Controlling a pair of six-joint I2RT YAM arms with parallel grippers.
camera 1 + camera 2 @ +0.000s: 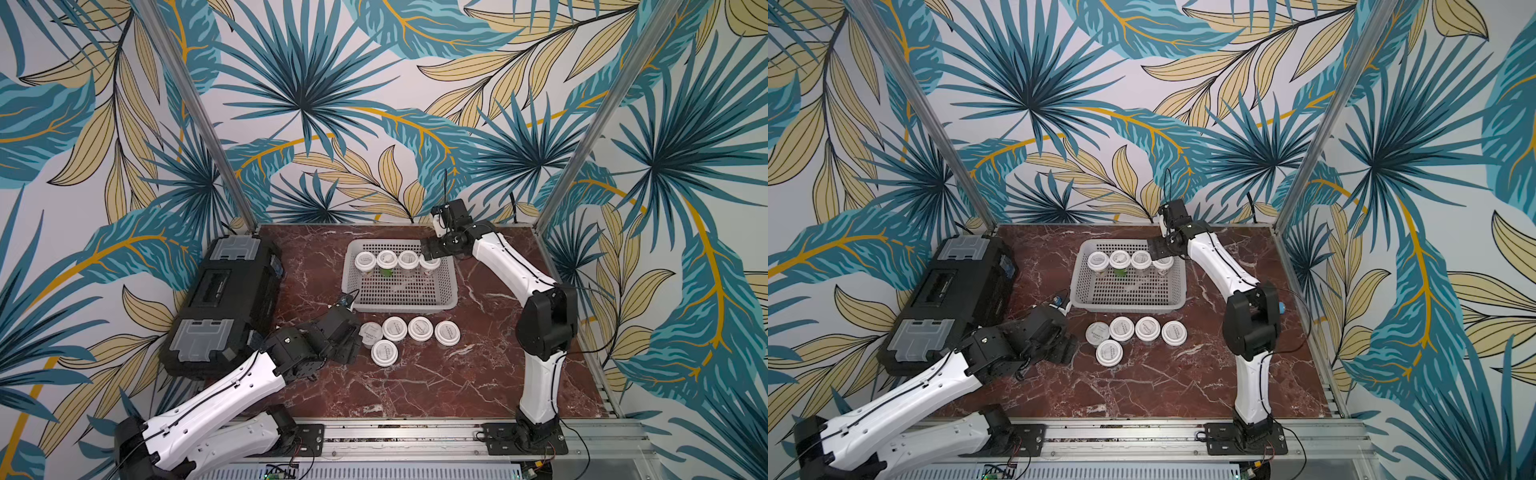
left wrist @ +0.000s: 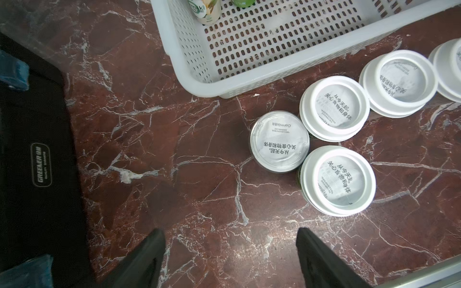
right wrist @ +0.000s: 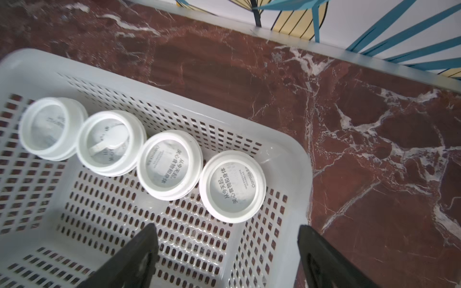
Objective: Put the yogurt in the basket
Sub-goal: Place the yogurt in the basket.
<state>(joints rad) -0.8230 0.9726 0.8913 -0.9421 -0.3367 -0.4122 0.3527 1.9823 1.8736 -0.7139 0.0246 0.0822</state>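
"GREENER" is noted on the black case (image 2: 41, 164), left of frame. "Oarmilk" and "从今天起,关心食物和身体" are printed on a yogurt lid (image 2: 280, 142), centre.

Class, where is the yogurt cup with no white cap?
In both top views the capless cup stands on the table, left end of the row before the basket, nearest the left claw.

High stereo pair; wrist close-ups over basket (image 2: 249, 86)

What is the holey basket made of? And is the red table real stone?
The basket looks like pale moulded plastic: a smooth, slightly glossy rolled rim and neat rows of slots. The table looks like polished red marble with white veins, though it could be printed.
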